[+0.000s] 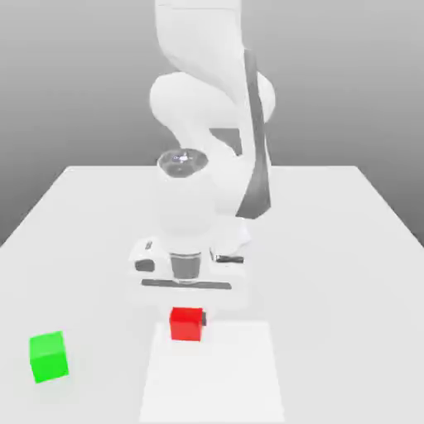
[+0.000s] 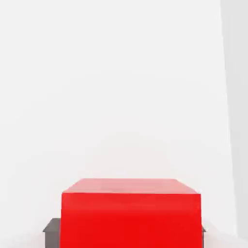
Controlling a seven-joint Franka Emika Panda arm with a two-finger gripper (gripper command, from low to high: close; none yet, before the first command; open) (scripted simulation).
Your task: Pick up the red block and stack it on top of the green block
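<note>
A: Exterior view: where is the red block (image 1: 186, 325)?
B: Below the claw (image 1: 186, 319), well apart from the green block (image 1: 49, 357) at the exterior view's left.
A: Hand view?
B: Claw closed on the red block, fingertips (image 2: 52, 233) flanking it.

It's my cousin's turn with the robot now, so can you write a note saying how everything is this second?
Pincer: shut on the red block, one finger at each side.
Red block: low at the table, near the white patch's far edge; I can't tell if it is lifted.
Green block: on the table, toward the exterior view's left, nothing on top.
Done: red block gripped.
Left: lift it, carry it over to the green block, set it on top, let go.
</note>
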